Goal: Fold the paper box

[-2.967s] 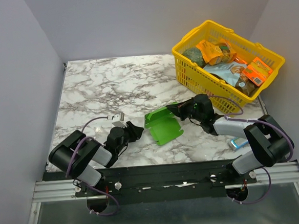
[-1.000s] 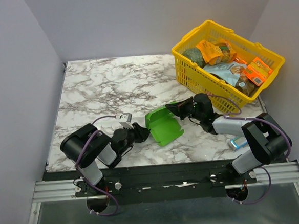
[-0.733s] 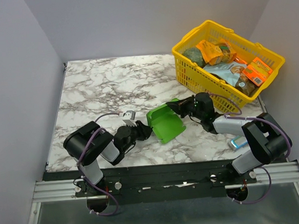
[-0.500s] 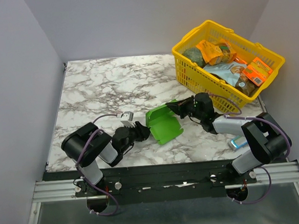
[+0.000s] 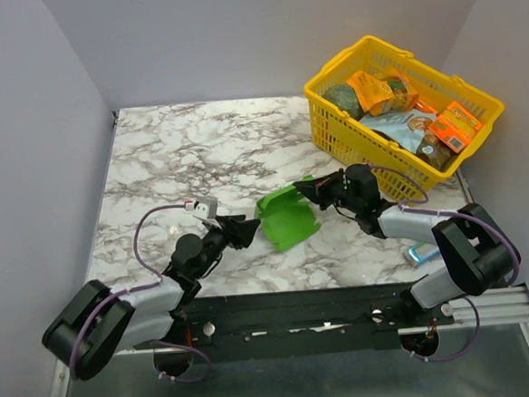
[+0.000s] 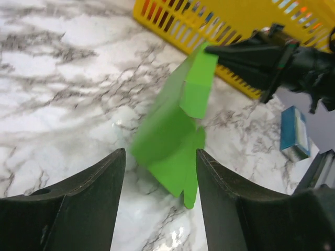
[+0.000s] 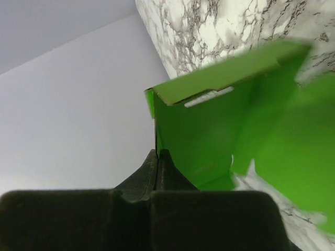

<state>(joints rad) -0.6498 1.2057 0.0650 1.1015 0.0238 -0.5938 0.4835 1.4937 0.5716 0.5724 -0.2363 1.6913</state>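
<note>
Dead ahead of your left gripper (image 5: 242, 229), the paper box (image 5: 286, 220) blocks the way, just off its parted fingertips. Past it sit the right gripper (image 5: 304, 188), clamped on the box's far edge, and the yellow basket (image 5: 403, 107). To your gripper's left, the marble table (image 5: 197, 149) gives you room.

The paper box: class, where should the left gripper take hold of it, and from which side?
On the paper box, probably the free lower flap, coming in from the left. The right gripper pinches the opposite upper edge, and the thin card stands tilted, that flap's edge facing the left gripper and its open jaws.
</note>
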